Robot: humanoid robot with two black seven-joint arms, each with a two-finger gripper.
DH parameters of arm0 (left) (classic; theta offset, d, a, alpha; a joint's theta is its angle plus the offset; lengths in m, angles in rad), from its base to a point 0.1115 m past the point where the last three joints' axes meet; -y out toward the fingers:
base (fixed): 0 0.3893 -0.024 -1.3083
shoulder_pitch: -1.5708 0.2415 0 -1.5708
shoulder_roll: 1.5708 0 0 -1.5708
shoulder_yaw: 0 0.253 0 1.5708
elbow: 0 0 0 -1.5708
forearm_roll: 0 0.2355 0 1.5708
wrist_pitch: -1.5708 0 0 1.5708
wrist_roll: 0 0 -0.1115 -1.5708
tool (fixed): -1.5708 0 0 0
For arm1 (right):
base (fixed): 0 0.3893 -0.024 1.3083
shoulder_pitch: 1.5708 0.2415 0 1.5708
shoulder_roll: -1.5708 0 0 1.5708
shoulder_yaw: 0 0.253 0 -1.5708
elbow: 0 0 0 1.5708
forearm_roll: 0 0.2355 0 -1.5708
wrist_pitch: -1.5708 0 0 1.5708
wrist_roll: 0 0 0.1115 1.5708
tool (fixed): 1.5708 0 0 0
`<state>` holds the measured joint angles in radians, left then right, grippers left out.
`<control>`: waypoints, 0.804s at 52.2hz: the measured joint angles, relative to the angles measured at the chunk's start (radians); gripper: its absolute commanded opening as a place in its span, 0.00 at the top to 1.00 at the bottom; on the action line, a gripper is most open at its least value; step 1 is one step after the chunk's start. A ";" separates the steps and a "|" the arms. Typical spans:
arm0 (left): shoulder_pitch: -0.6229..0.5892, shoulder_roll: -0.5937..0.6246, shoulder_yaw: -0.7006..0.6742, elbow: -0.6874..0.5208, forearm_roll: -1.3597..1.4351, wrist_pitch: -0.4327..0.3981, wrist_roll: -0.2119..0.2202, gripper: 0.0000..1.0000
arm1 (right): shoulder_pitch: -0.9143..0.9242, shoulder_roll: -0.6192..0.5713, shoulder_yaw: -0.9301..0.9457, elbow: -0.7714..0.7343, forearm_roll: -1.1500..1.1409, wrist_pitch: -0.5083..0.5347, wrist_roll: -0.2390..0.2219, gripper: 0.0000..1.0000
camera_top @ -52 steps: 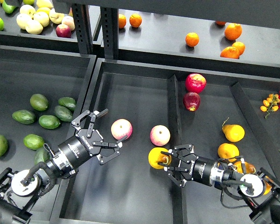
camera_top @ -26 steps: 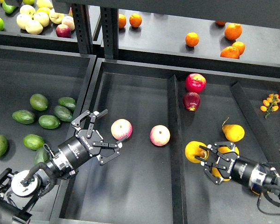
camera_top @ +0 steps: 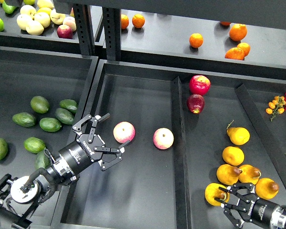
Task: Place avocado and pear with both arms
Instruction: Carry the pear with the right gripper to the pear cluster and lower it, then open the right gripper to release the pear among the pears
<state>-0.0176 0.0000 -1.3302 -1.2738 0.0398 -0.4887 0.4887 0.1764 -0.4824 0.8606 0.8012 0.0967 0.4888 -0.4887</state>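
My right gripper is at the bottom right, low in the right bin. It is shut on the yellow-orange pear, holding it by its stem end beside several other pears. My left gripper is open and empty over the middle bin. Its fingers spread next to a pink-and-yellow apple. Several avocados lie in the left bin, among them a dark green elongated avocado. Another dark one is partly hidden by my left arm.
A second pink-and-yellow apple lies in the middle bin. Two red apples lie at the back of the right bin. Oranges and pale apples sit on the back shelf. Raised dividers separate the bins.
My right gripper has carried the pear from the middle bin over the divider, then toward the front and down to the pears at the bottom right. The left arm has barely moved.
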 measured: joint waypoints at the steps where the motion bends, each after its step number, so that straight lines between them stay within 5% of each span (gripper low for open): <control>1: 0.001 0.000 0.000 -0.001 0.000 0.000 0.000 0.00 | 0.000 0.001 0.000 -0.002 0.000 0.000 0.000 0.87; 42: 0.026 0.000 0.000 -0.021 0.001 0.000 0.000 0.00 | 0.000 0.037 -0.011 -0.067 -0.003 0.000 0.000 0.78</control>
<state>0.0084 0.0000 -1.3299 -1.2952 0.0405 -0.4887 0.4887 0.1764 -0.4450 0.8499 0.7340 0.0933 0.4887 -0.4887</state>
